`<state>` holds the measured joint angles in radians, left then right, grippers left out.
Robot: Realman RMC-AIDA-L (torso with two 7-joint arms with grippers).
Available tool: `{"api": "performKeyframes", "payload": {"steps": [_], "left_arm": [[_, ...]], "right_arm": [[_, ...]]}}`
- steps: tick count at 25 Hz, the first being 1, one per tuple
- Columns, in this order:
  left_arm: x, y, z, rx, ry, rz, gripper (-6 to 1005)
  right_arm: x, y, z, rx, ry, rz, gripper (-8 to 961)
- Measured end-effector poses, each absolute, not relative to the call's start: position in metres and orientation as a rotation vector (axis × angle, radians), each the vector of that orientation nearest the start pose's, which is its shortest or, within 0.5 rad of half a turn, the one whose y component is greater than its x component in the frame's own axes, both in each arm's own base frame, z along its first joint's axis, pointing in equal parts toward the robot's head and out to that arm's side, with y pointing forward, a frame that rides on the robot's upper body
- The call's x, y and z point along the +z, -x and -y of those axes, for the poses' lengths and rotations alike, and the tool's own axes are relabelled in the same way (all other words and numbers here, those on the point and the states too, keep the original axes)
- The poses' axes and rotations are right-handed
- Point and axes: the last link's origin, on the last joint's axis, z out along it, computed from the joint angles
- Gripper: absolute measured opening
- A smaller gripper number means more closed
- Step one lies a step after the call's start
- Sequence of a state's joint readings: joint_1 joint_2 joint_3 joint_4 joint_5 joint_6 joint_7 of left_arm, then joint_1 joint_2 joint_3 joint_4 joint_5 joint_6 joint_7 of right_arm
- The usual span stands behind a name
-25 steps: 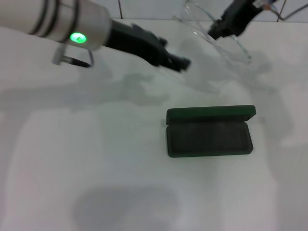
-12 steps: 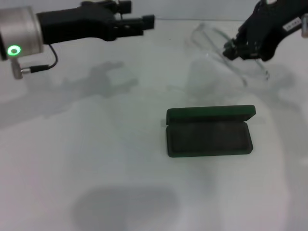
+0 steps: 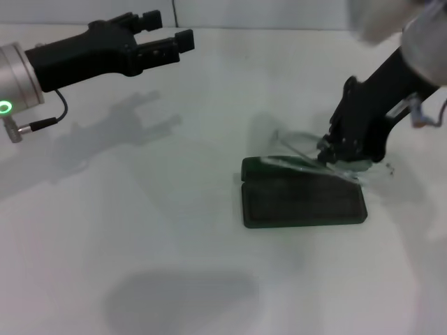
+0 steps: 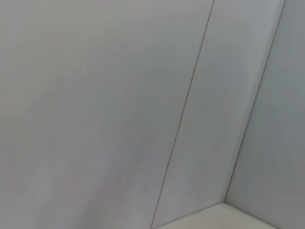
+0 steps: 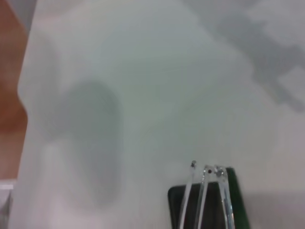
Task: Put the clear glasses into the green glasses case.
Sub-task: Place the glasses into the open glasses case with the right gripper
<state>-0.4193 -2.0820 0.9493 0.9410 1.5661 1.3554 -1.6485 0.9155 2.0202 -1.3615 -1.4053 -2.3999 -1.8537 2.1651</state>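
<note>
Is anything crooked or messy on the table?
The clear glasses hang tilted over the back edge of the open green glasses case, held by the right claw, not lying flat inside. The left claw waits open, far off. Nothing is spilled or broken.

Hard to trace in the head view: fully transparent colourless plastic glasses (image 3: 307,159), mostly lost against the white tabletop (image 3: 174,230), far end hidden behind the black right gripper (image 3: 340,155). Back edge of the open dark green hinged hard case (image 3: 304,201) partly covered by both. Right arm cut off at the upper edge, blurred there. Left gripper (image 3: 162,36) sharp, its arm cropped at the left border. In the right wrist view, case and clear arms cut by the lower edge.
</note>
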Motion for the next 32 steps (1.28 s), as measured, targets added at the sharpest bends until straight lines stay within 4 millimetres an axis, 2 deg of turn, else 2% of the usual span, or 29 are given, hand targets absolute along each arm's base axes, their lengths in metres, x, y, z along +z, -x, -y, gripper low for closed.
{"api": "performKeyframes", "payload": {"steps": [14, 23, 25, 32], "left_arm": [[0.034, 0.228, -0.358, -0.987, 2.413, 0.746, 885], [0.03, 0.23, -0.355, -1.013, 2.408, 0.775, 885], [0.028, 0.231, -0.355, -1.014, 2.408, 0.784, 885], [0.027, 0.233, -0.354, -1.013, 2.409, 0.794, 885]], "right_arm": [[-0.034, -0.072, -0.349, -0.844, 2.927, 0.235, 87], [-0.052, -0.078, -0.342, -0.956, 2.846, 0.243, 86], [-0.063, -0.085, -0.34, -1.001, 2.784, 0.253, 86], [-0.07, -0.089, -0.337, -0.985, 2.767, 0.25, 86]]}}
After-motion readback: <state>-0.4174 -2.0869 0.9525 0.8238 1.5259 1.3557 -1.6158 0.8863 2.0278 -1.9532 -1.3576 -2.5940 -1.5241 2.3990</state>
